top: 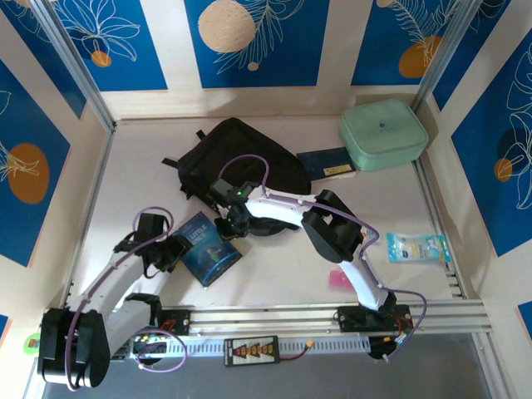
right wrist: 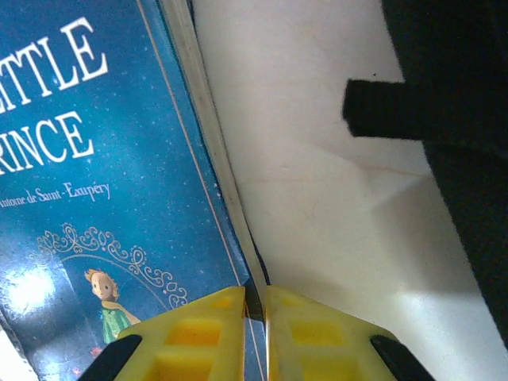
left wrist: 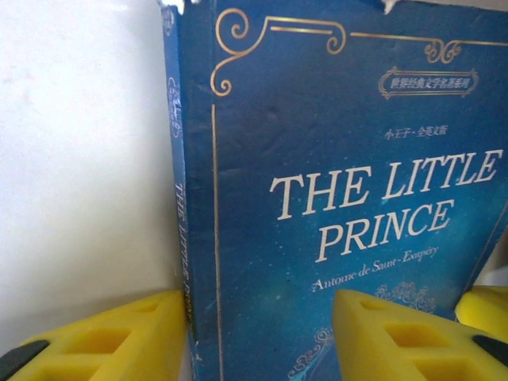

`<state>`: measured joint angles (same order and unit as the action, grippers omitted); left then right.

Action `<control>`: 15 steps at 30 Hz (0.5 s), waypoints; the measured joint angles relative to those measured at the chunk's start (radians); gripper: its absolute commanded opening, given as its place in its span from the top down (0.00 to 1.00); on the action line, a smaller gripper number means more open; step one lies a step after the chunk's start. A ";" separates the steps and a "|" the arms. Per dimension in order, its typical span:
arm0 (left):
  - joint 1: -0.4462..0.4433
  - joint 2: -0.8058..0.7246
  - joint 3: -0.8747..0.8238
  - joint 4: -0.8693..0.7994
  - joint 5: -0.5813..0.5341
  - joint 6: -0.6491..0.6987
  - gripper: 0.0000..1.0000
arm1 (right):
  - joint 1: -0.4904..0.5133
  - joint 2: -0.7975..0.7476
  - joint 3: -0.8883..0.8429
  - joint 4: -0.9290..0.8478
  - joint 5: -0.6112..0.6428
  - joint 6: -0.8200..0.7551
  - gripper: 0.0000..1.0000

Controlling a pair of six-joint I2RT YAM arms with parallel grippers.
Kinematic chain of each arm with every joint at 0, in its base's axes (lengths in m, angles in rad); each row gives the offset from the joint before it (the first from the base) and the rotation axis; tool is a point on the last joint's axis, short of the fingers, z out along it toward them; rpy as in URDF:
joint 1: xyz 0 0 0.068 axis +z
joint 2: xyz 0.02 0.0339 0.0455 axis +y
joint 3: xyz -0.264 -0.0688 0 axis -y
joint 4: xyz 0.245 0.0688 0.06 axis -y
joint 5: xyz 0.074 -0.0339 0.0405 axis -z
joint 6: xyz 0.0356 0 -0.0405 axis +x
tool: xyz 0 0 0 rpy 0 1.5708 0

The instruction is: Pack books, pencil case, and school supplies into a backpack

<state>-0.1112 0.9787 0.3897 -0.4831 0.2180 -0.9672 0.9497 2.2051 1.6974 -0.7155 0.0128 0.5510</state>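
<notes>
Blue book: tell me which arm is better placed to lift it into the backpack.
Probably right. The right gripper is pinched shut on the page edge of the blue book, with the backpack close beside it. The left gripper stands open astride the spine, gripping nothing, farther from the backpack.

Blue gold-trimmed book, black backpack, mint green case

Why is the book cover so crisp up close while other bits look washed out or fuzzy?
Left wrist view: the blue book title is sharp, the table beside it bleaches to white, the left tool's fingers blur. Right wrist view: a glare patch sits low on the cover, and the backpack throws a soft shadow. Top view: even light.
</notes>
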 measured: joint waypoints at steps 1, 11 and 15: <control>0.000 0.010 0.000 0.004 0.005 0.000 0.49 | -0.001 0.000 0.000 0.000 -0.003 0.001 0.85; 0.008 0.035 0.000 0.019 0.041 0.004 0.53 | -0.009 0.000 -0.001 0.000 -0.021 0.005 0.86; 0.011 0.011 0.000 0.048 0.098 0.008 0.52 | -0.020 0.000 -0.001 -0.018 -0.013 0.005 0.86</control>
<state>-0.1001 0.9894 0.3901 -0.4355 0.3164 -0.9588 0.9295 2.2051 1.6966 -0.7334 0.0002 0.5560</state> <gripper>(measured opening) 0.481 0.143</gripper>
